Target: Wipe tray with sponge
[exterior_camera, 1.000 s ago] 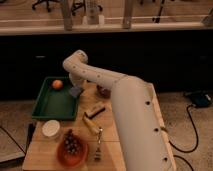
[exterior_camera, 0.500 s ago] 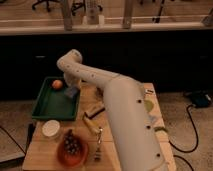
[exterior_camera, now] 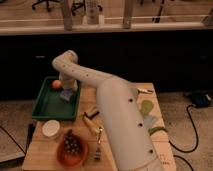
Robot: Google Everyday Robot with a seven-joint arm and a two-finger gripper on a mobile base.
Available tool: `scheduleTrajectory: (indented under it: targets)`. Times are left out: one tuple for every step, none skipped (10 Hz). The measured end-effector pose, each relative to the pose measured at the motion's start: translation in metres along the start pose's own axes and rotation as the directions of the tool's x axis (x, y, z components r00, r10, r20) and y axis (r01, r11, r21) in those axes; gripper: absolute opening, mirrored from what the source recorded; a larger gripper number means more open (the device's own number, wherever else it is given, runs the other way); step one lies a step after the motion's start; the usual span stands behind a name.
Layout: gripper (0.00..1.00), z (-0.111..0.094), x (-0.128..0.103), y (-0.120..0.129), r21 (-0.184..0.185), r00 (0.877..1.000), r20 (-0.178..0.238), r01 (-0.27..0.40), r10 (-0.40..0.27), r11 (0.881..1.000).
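The dark green tray (exterior_camera: 46, 107) lies at the left end of the wooden table. My gripper (exterior_camera: 67, 92) is over the tray's right-hand part, close to the far rim. It is shut on the small blue-grey sponge (exterior_camera: 66, 97), which hangs above the tray floor. A small orange fruit (exterior_camera: 56, 84) sits in the tray's far corner, just left of the gripper. My white arm (exterior_camera: 115, 115) crosses the middle of the table and hides part of it.
An orange bowl (exterior_camera: 71, 150) with dark fruit and a white cup (exterior_camera: 51, 129) stand in front of the tray. A banana (exterior_camera: 90, 124), a tan-and-black block (exterior_camera: 91, 112) and a fork (exterior_camera: 98, 146) lie beside the arm. Green items (exterior_camera: 146, 107) lie to the right.
The gripper has moved a little to the left over the tray.
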Motion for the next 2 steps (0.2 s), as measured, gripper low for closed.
scheduleTrajectory:
  targets:
    - [0.03,0.0041,-0.0045,-0.0006,0.0,1.0,0.014,0.008,-0.008,1.0]
    - [0.03,0.0086,-0.008,-0.0005,-0.002,1.0,0.026,0.013,-0.013,1.0]
